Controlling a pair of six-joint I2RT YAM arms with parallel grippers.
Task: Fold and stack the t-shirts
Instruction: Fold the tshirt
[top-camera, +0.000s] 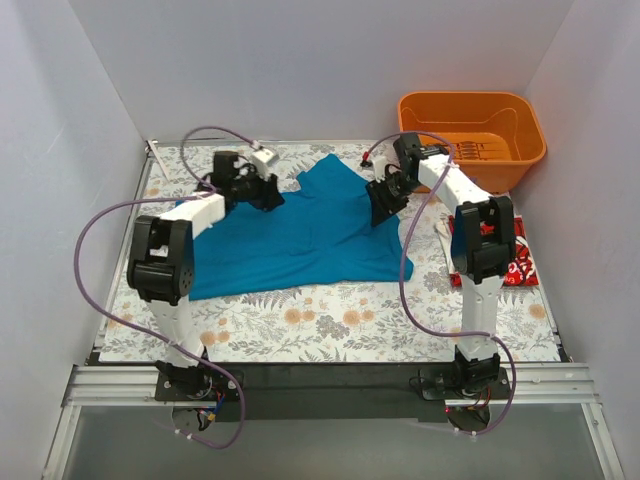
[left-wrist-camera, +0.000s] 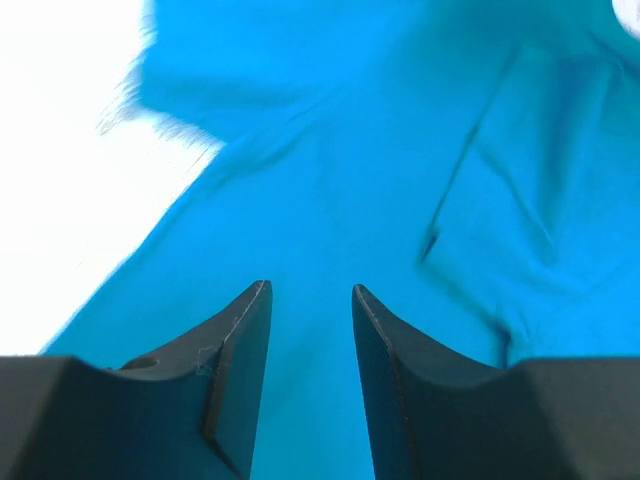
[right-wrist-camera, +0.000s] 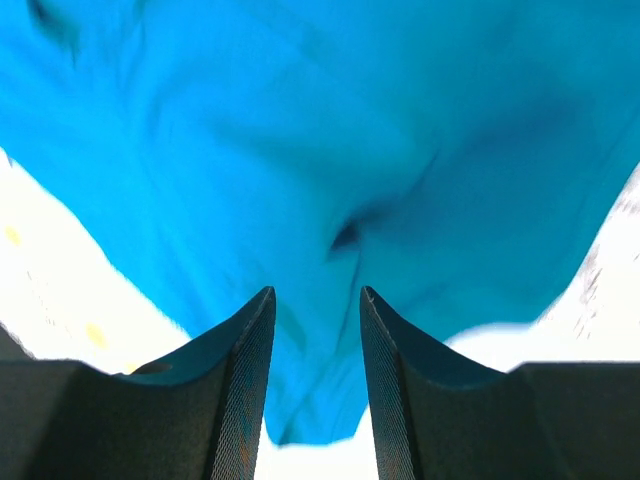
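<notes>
The teal-blue t-shirt (top-camera: 300, 235) lies spread and rumpled on the flowered table mat, its far part bunched between the two arms. My left gripper (top-camera: 270, 195) hovers over its far left part. In the left wrist view the left gripper (left-wrist-camera: 310, 290) is open, with only teal cloth (left-wrist-camera: 350, 150) beneath the gap. My right gripper (top-camera: 383, 205) is at the shirt's far right edge. It also stands open (right-wrist-camera: 315, 292), and a fold of the shirt (right-wrist-camera: 300, 130) runs under the gap between its fingers, gripped by neither. The red t-shirt (top-camera: 517, 265) lies at the right, mostly hidden behind the right arm.
An orange plastic basket (top-camera: 470, 135) stands at the back right corner. White walls close in the table on the left, back and right. The flowered mat (top-camera: 330, 325) shows bare in front of the teal shirt.
</notes>
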